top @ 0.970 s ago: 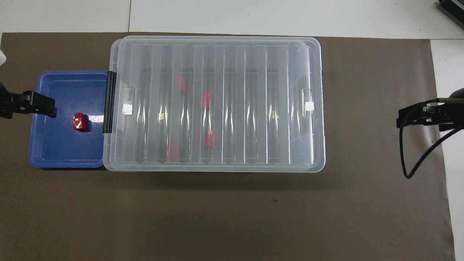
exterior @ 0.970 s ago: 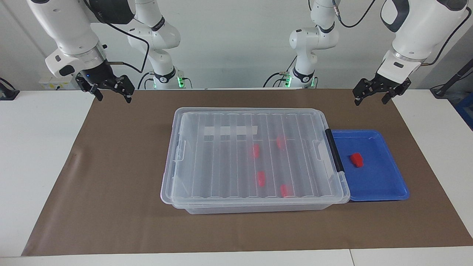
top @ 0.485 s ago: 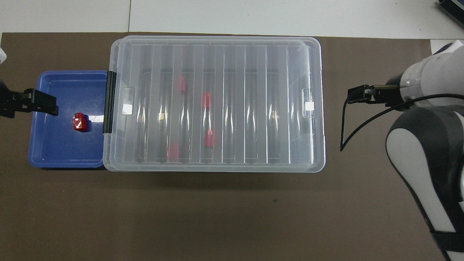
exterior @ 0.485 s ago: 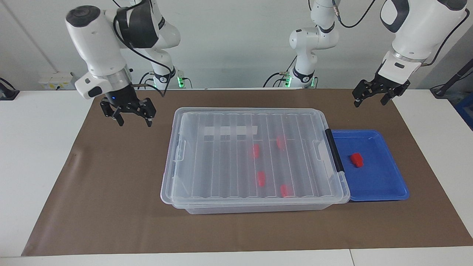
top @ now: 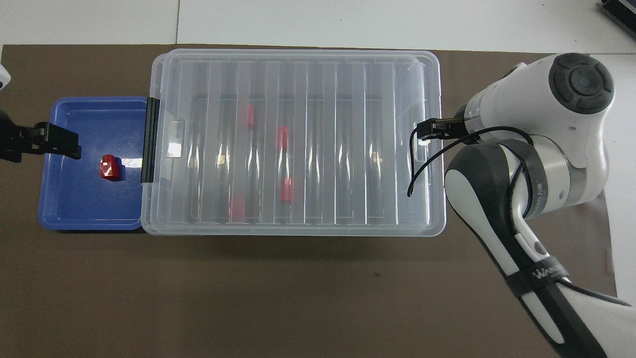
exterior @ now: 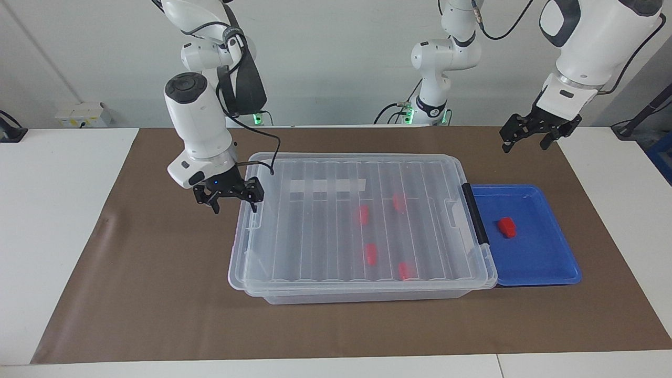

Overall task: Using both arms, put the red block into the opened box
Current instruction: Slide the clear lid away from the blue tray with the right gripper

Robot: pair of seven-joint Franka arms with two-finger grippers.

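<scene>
One red block (exterior: 507,227) (top: 109,166) lies in the blue tray (exterior: 546,262) (top: 74,209). The clear box (exterior: 362,220) (top: 298,141) sits mid-mat with its ribbed lid on, and several more red blocks show through it. My right gripper (exterior: 234,203) hangs open just over the box's end toward the right arm, one fingertip above the lid's rim. In the overhead view that gripper sticks out past the right wrist. My left gripper (exterior: 525,143) is open and raised over the mat by the tray, holding nothing.
The blue tray butts against the box's black handle (exterior: 475,215) (top: 150,140) at the left arm's end. A brown mat (exterior: 157,294) covers the table. The right arm's black cable (top: 415,164) loops over the lid's end.
My right arm has swung in from the mat's corner and come down to the box's end. The left gripper has hardly moved. The blocks, box and tray lie as before.
</scene>
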